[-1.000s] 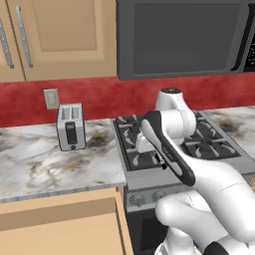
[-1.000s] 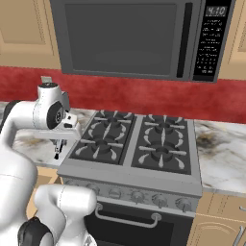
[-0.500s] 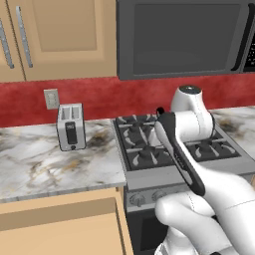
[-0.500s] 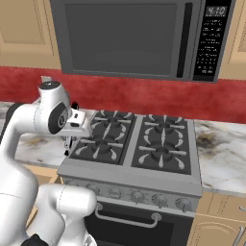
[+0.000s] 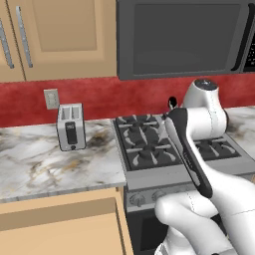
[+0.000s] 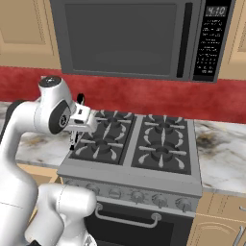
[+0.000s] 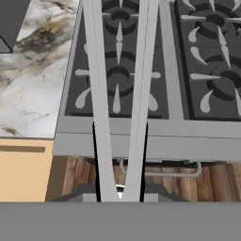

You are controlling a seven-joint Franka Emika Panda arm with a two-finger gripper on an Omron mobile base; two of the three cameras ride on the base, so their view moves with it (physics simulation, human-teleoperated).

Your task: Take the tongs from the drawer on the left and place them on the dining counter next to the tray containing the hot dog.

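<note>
My gripper [image 7: 120,190] is shut on the tongs [image 7: 141,80], whose two silver arms spread away from my fingers [image 7: 96,160] over the stove's left burners. In the right base view the gripper [image 6: 77,126] hangs above the stove's left edge, with the tongs [image 6: 73,139] held about upright and one black tip poking up behind the hand. That black tip [image 5: 172,103] also peeks over my forearm in the left base view. The open tan drawer [image 5: 60,224] lies low at the left. The dining counter, the tray and the hot dog are out of view.
A black gas stove [image 6: 139,144] stands under a dark microwave [image 6: 129,38]. A silver toaster [image 5: 69,127] sits on the short marble worktop [image 5: 45,164] left of the stove. Tan wall cabinets [image 5: 60,40] hang above, and more marble [image 6: 221,153] lies right of the stove.
The arm has swung to the right with the tongs, from over the worktop's edge to over the stove's left burners. Toaster and stove have stayed put.
</note>
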